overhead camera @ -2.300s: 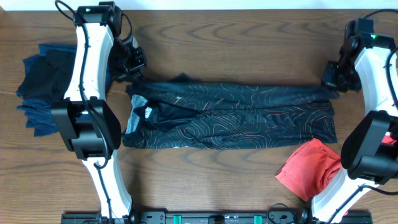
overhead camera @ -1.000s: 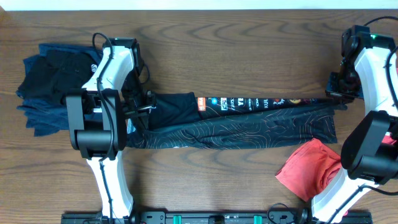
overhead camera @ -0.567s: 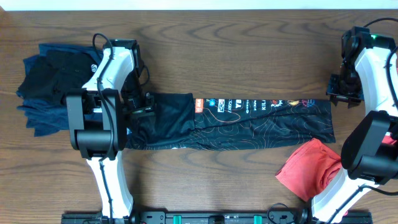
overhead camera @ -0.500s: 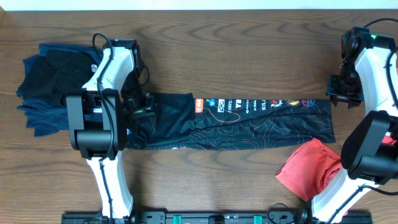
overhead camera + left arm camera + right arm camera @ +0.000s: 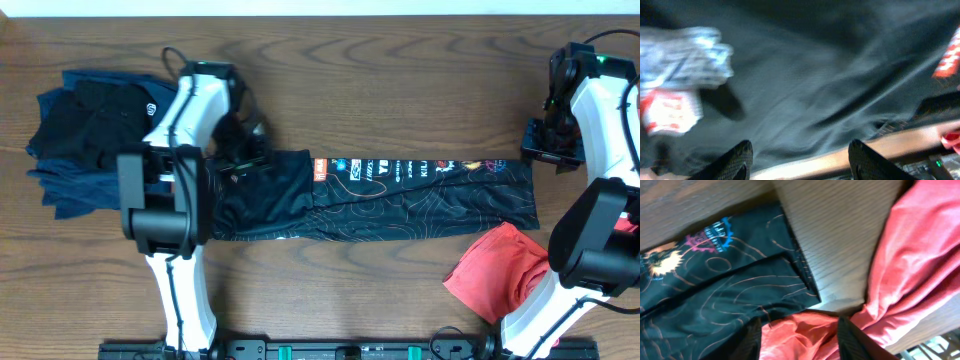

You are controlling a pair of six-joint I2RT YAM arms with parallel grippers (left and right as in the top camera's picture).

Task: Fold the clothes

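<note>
The black shirt (image 5: pixel 400 195) lies as a long folded band across the worktop (image 5: pixel 380 80), the left hand (image 5: pixel 801 148) spread wide and empty over its left end, the right hand (image 5: pixel 799 328) likewise parted beside its right end.

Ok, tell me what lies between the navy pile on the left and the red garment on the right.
In the overhead view, the folded black sports shirt stretches between them, the left arm over its left end.
</note>
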